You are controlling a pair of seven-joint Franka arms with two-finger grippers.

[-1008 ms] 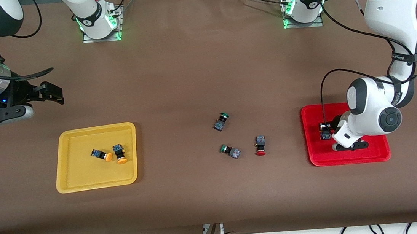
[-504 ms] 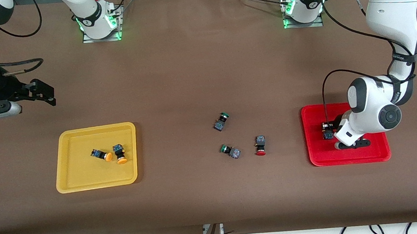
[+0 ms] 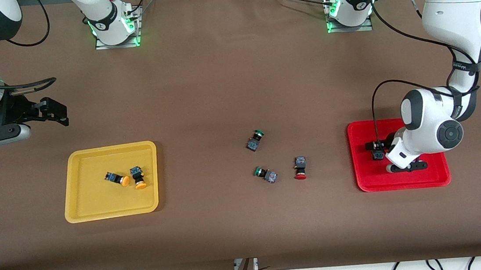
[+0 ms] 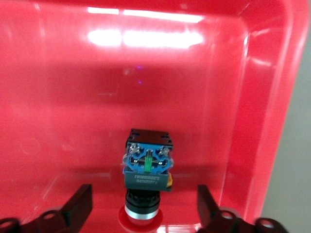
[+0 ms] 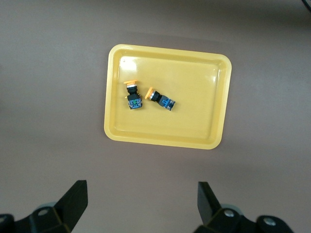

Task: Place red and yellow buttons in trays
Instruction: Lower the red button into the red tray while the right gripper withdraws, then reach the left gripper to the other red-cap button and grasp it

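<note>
My right gripper (image 3: 50,110) waits at far left, jaws open. Both yellow buttons (image 3: 126,178) lie in the yellow tray (image 3: 80,202). One red button (image 3: 300,167) sits mid-table. My left gripper (image 4: 144,206), jaws open, just let a red button (image 4: 146,167) into the red tray (image 3: 368,182).

We see even overhead lighting, bright, with soft short shadows under the arms on the table (image 3: 218,88). Strong white glare streaks sit on the red tray (image 4: 58,121) wall in the left wrist view, where the close red button (image 4: 146,167) looks slightly soft. The yellow tray (image 5: 214,97) is sharp, with faint shadow along its rim.
</note>
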